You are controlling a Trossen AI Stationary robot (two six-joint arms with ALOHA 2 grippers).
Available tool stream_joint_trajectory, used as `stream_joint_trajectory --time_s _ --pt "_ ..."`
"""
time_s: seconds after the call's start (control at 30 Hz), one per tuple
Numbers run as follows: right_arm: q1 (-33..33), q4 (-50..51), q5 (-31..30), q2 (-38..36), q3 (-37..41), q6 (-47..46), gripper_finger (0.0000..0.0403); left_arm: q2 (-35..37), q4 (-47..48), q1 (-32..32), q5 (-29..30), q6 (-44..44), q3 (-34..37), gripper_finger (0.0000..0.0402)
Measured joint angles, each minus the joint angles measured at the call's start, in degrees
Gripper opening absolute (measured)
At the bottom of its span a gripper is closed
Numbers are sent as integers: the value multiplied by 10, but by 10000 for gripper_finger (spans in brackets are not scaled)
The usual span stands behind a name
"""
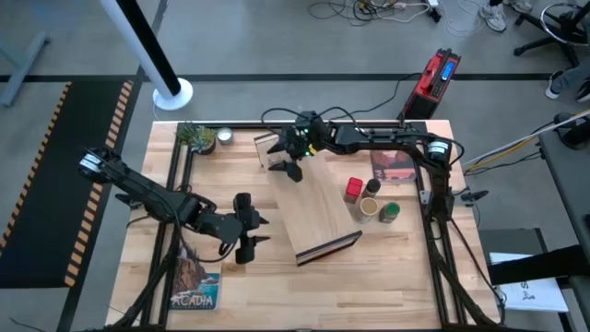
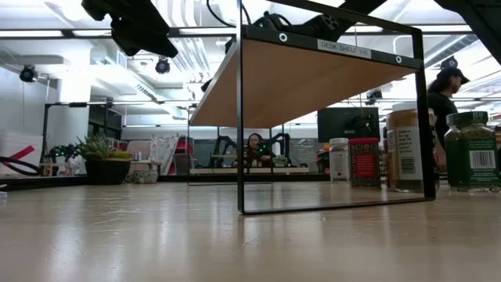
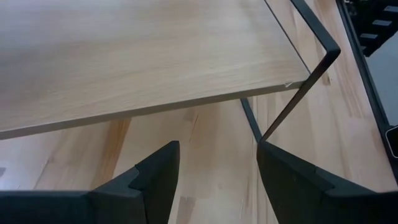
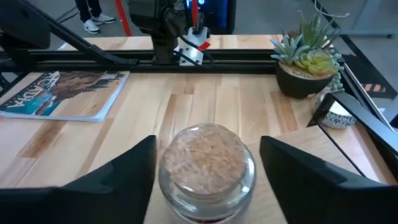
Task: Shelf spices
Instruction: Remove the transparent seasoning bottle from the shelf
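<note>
We judge that the step is setting a jar on the long light-wood shelf (image 1: 309, 207), so we should lower it upright, well inside the board's edge. The right end effector (image 4: 205, 171) stands open around a clear glass jar of tan spice (image 4: 207, 167) at the far end of the shelf. The left end effector (image 3: 217, 177) is open and empty, beside the shelf's near edge. Five other jars (image 1: 369, 198) wait on the worktop (image 1: 277, 295).

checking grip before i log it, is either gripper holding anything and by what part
Nothing is held. The right gripper is open, its fingers either side of a jar on the shelf without touching. The left gripper is open beside the shelf.
</note>
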State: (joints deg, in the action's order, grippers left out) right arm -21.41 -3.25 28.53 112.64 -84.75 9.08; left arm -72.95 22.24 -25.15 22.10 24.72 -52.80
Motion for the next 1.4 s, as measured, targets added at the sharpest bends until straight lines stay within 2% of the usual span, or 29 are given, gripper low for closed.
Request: stream_joint_trajectory --time_s 0.2,0.27,0.57,0.93,1.03,1.27,1.4 --pt "-1 4 0 0 0 7 176 0 1 0 0 3 0 204" --pt "-1 4 0 0 -1 8 160 0 2 0 0 3 0 204" --pt "-1 32 0 -11 -1 11 160 0 2 0 0 13 0 204" --pt "-11 182 -4 -106 10 81 160 0 -2 0 42 24 0 204" --pt "-15 194 -9 -125 16 85 160 0 -4 -5 73 29 0 204" --pt "-28 247 -38 -163 18 97 160 0 -37 -34 197 34 10 204" --pt "-36 265 -47 -188 26 100 160 0 -40 -38 219 49 18 204"
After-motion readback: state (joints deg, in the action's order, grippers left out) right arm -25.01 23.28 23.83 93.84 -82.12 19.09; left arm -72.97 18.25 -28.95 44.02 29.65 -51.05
